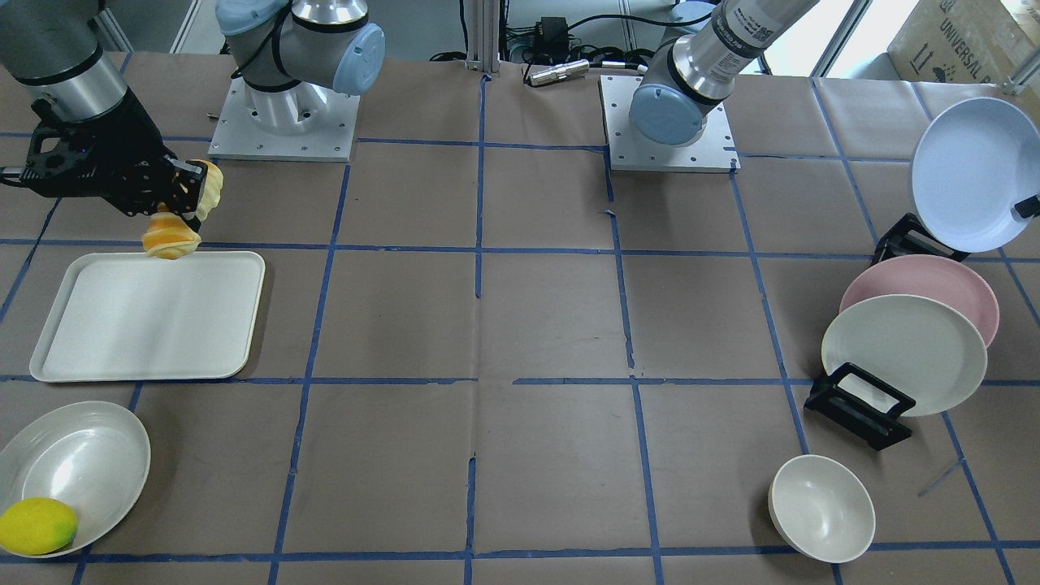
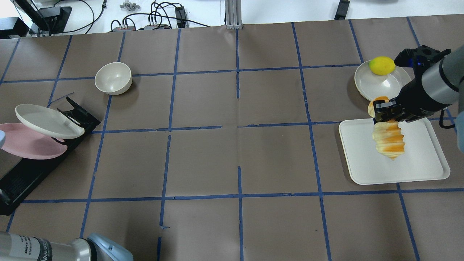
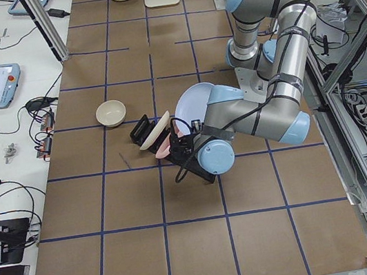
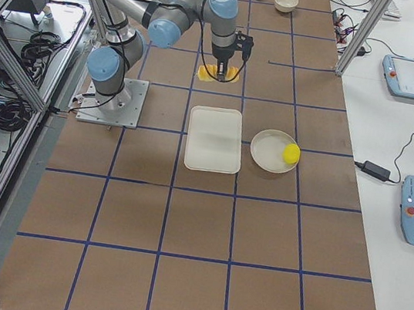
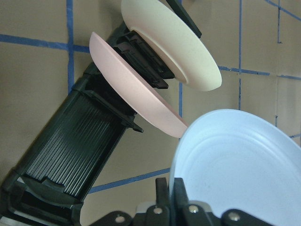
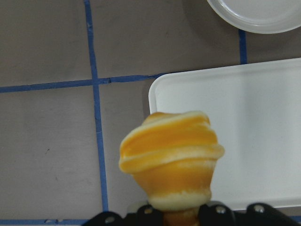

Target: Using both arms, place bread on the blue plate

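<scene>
The bread (image 1: 172, 236), an orange and cream striped roll, hangs in my right gripper (image 1: 185, 199), which is shut on its middle and holds it in the air over the white tray's edge. It also shows in the overhead view (image 2: 388, 139) and the right wrist view (image 6: 171, 160). My left gripper (image 5: 170, 195) is shut on the rim of the blue plate (image 5: 235, 160). It holds the plate tilted up above the plate rack (image 1: 918, 240), at the table's end on my left. The plate also shows in the front view (image 1: 975, 175).
A white tray (image 1: 146, 325) lies under the bread. Beside it an off-white dish (image 1: 81, 463) holds a yellow lemon (image 1: 36, 524). The black rack (image 1: 857, 406) holds a pink plate (image 1: 971, 284) and an off-white plate (image 1: 902, 353). A small bowl (image 1: 821, 508) stands near it.
</scene>
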Controlling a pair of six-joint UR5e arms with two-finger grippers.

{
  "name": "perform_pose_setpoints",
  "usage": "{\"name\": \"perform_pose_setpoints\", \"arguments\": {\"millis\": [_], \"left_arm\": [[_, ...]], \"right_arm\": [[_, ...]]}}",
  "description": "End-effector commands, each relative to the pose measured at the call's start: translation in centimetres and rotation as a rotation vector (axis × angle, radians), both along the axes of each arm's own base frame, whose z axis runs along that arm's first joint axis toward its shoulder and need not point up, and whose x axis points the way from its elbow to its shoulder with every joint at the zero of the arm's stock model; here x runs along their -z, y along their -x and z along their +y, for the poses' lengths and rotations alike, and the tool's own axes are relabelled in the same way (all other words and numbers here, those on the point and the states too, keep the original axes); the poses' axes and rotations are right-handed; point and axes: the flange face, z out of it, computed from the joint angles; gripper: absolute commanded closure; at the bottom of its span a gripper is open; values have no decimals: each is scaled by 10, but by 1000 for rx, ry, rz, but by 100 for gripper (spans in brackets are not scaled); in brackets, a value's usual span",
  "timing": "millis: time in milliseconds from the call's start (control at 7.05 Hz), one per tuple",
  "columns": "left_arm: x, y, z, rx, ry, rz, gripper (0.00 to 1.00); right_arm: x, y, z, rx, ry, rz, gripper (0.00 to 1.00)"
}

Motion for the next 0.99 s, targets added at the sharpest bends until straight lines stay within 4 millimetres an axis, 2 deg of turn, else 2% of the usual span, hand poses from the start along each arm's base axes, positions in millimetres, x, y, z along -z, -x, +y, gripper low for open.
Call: {"name": "perform_pose_setpoints", "arguments": {"millis": [0,142,425,709,851], "left_arm": [[-7,34,-31,-32,-44,2,99],[1,55,-55,-35,-2,9,99],[17,98,-74,-64,-12,-17,99],[25,152,-106,-65,-9,-6,99],[28,184,-124,-61,-36,-14,99]], "right_arm": [[-23,-14,10,-18,3,4,90],[-39,-14,6,-15,8,4,90],[-59,-18,3,-5,22,4,90],[-67,-31,-4,17,22,1,90],[-78,-33,-11,23,1,-4,90]]}}
